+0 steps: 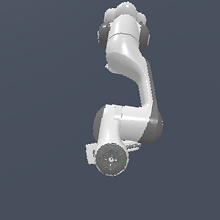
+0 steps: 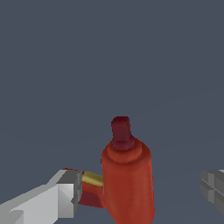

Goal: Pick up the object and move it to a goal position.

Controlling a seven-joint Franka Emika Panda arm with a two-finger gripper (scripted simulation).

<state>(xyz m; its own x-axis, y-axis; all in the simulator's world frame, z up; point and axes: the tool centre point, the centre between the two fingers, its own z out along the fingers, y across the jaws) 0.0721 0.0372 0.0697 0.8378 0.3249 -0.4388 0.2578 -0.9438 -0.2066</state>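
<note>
One smooth red drill-shaped toy [image 2: 127,179], stubby and rounded, carried a dark red nose tip and one yellowish-tan patch. The gripper [image 2: 142,192] stood open, its two blocky grey fingers [image 2: 70,190] flanking it.

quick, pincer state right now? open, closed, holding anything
Pincer: open, fingers spread to either side of the red toy drill; a clear gap on one side, not gripping it yet.

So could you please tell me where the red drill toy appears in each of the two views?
Exterior view: the red drill toy is not visible; the arm covers that area.
Wrist view: red drill toy at lower centre, between the open fingers.
Shared landmark: the plain grey-blue floor.
</note>
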